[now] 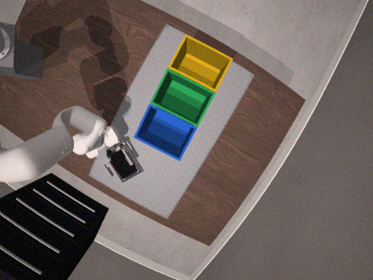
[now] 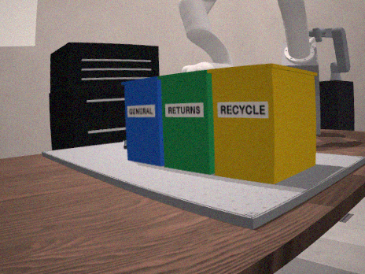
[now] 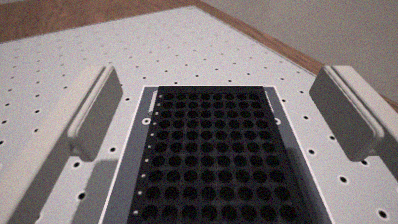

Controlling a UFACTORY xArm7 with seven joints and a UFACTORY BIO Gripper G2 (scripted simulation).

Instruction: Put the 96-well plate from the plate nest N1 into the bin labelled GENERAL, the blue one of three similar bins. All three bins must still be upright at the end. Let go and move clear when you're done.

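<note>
The black 96-well plate (image 3: 215, 150) (image 1: 125, 168) lies flat in the grey plate nest N1 (image 3: 125, 175); its near end is cut off in the wrist view. My gripper (image 3: 224, 119) (image 1: 118, 164) is open, with one finger out to each side of the plate and a gap on both sides in the wrist view. Nothing is between the fingertips. The exact height of the fingertips over the plate is hard to tell. The blue bin (image 1: 164, 136) (image 2: 143, 131), labelled GENERAL, stands upright and its inside looks empty. The exterior view does not show the plate clearly.
The green bin (image 1: 182, 98) (image 2: 185, 134), labelled RETURNS, stands upright beside the blue one. The yellow bin (image 1: 201, 66) (image 2: 244, 146), labelled RECYCLE, stands upright beyond it. All are on the light perforated board (image 1: 169, 185) (image 2: 98, 165). A black drawer cabinet (image 1: 56, 213) (image 2: 106, 90) stands off the table.
</note>
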